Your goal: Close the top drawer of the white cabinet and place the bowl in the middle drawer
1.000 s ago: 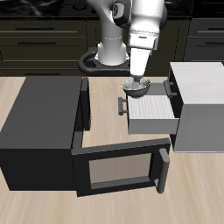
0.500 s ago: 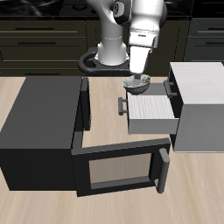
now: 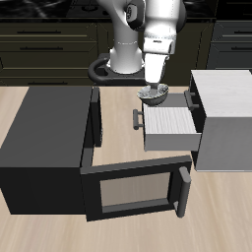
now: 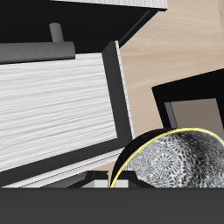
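Dark kitchen cupboards line the back; a pale wood table (image 3: 30, 103) fills the front. At the view's left stands a black box (image 3: 44, 148), its windowed door (image 3: 133, 194) swung out and open. No writing is legible anywhere. Right of it, the middle drawer (image 3: 175, 126) juts from the white cabinet (image 3: 224, 118). Over the drawer's far corner the gripper (image 3: 154, 92) pinches the bowl (image 3: 153, 95), silver with a speckled rim; it sits a touch higher than half a second ago.
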Motion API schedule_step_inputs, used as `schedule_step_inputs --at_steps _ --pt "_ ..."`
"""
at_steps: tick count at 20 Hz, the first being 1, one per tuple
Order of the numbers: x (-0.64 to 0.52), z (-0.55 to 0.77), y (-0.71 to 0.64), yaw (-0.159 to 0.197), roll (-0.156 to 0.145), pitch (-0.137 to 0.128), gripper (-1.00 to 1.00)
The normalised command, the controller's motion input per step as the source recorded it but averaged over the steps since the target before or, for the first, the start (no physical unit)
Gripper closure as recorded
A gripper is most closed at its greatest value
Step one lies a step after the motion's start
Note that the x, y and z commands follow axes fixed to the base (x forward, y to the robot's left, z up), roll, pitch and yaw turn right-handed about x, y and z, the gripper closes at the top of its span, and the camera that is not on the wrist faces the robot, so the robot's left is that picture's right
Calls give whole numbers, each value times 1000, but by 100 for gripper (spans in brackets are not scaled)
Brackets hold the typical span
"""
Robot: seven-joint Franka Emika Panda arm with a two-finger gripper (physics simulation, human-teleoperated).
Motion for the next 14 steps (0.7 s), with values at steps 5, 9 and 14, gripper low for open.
schedule_step_inputs --at_steps 5,9,14 --pt "-157 -45 114 15 32 -3 100" --pt "-181 36 212 -18 58 -11 100" --pt "-200 -103 270 12 77 7 100"
